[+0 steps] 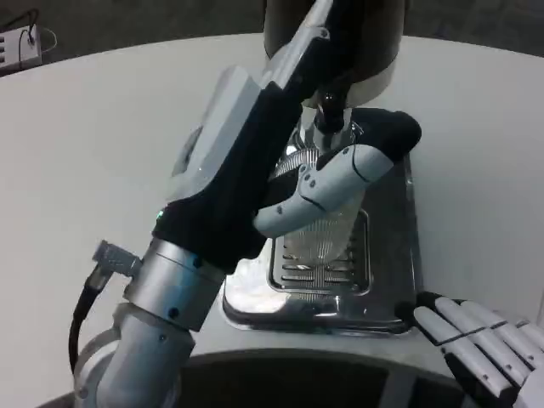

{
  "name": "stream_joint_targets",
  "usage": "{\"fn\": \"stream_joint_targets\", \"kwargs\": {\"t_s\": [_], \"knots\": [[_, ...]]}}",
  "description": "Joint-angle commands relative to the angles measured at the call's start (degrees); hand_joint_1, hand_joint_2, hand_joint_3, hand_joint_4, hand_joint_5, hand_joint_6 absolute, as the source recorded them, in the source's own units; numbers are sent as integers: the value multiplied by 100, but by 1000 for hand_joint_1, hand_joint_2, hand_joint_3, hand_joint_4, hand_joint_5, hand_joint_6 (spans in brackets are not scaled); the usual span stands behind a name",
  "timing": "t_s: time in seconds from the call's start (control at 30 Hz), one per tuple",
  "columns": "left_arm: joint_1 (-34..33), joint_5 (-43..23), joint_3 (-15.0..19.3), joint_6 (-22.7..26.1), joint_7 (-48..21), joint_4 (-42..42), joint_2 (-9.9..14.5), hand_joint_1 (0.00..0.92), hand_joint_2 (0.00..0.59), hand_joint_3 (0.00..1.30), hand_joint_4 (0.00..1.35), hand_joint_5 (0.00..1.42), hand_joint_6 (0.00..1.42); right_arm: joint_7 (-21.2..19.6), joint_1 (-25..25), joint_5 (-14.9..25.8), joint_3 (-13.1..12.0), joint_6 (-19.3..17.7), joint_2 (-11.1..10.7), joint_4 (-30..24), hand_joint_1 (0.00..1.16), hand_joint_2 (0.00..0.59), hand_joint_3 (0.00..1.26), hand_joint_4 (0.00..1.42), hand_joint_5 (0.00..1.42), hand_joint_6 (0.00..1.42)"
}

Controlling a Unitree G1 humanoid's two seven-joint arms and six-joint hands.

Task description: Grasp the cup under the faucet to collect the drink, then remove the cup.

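The left hand is reached in over the steel drip tray, white back up, forearm crossing the frame from lower left. Its fingers are extended beside a clear ribbed cup, which is not gripped. The cup is seen standing upright over the tray's slotted grate, directly below the faucet of the dark drink dispenser. Whether the cup bottom is touching the grate cannot be told; it is partly hidden by the fingers. Liquid level cannot be made out.

The right hand is seen at the lower right, just beside the tray's near corner, resting low at the white table. Its fingers are extended and pressed side by side, nothing held.

A white power strip is lying at the far left, off the table edge.
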Motion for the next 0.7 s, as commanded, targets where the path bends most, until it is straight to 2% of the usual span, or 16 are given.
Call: {"fn": "stream_joint_targets", "kwargs": {"t_s": [0.03,0.43,0.7], "knots": [[-6,108,-144,71,-117,132,-2,0,161,0,0,133,48,-98,79,54,-36,-3,53,-92,395,554,155,129,184,263],[159,311,-287,63,-205,117,36,0,159,0,0,140,54,-85,87,67,-26,14,86,-113,395,554,155,129,184,263],[187,876,-376,31,-417,-219,394,0,159,0,0,141,54,-13,73,189,3,72,124,-116,395,554,155,129,184,280]]}}
